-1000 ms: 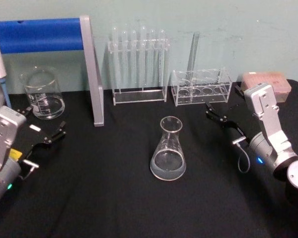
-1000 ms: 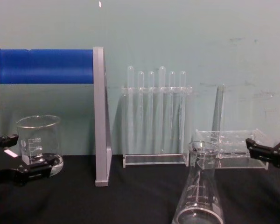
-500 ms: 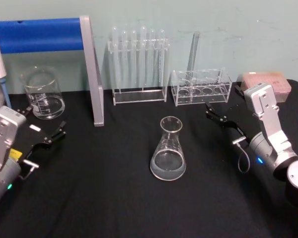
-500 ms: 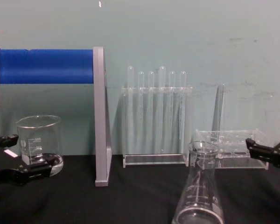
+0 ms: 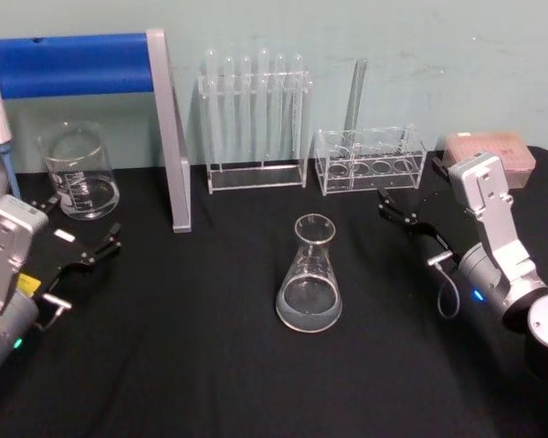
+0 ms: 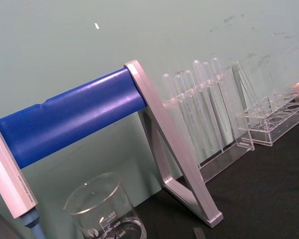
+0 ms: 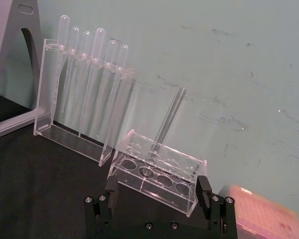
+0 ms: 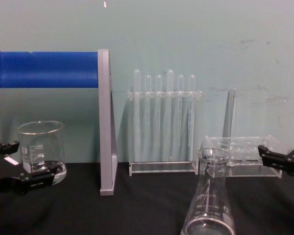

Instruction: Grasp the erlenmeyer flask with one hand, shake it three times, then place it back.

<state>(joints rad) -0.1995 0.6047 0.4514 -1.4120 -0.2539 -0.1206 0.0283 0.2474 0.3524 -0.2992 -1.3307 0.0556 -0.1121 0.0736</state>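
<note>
The erlenmeyer flask (image 5: 310, 277) stands upright in the middle of the black table, clear glass with a wide base and a narrow neck; the chest view has it low and right of centre (image 8: 209, 201). My left gripper (image 5: 80, 224) hovers open at the table's left side, just in front of the beaker, far from the flask; it enters the chest view at the left edge (image 8: 25, 162). My right gripper (image 5: 409, 192) is open at the right, behind and to the right of the flask, with nothing between its fingers (image 7: 157, 191). Neither gripper touches the flask.
A glass beaker (image 5: 78, 173) sits at the back left beside a blue-and-grey stand (image 5: 169, 137). A tall rack of test tubes (image 5: 256, 119) and a low clear rack with one tube (image 5: 370, 160) line the back. A pink box (image 5: 489, 155) lies at the back right.
</note>
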